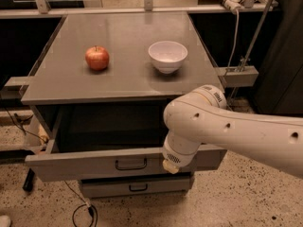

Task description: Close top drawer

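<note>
End effector (171, 165) at top drawer (94, 162) front

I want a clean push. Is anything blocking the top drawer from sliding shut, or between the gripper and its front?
Nothing visible does. The gripper is at the front of the top drawer, right of its handle; the cavity shows nothing sticking up, though the arm hides its right side.

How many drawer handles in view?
2. One small dark bar handle is centred on the open wide grey top drawer; a second bar handle on the narrower grey drawer below. The gripper is at the top drawer's front, right of its handle. Others may be hidden.
</note>
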`<state>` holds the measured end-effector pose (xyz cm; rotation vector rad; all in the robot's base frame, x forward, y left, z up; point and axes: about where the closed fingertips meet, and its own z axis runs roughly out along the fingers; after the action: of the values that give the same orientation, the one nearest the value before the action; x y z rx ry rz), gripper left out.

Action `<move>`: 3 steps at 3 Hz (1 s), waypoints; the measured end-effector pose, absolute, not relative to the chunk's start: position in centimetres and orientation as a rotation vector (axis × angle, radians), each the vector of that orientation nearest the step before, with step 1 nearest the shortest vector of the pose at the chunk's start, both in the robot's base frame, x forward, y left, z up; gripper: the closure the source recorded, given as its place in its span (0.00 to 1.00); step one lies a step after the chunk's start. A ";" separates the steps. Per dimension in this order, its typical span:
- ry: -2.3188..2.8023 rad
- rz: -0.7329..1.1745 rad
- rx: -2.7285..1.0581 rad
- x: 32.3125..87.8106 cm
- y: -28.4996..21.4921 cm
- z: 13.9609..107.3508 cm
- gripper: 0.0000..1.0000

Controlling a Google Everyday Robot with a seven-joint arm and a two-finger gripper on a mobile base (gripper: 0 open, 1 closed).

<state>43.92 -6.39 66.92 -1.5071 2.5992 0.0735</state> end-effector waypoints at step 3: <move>2.599 0.073 -1.507 43.9 -6.4 66.9 0.00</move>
<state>43.92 -6.39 66.93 -1.5071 2.5992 0.0733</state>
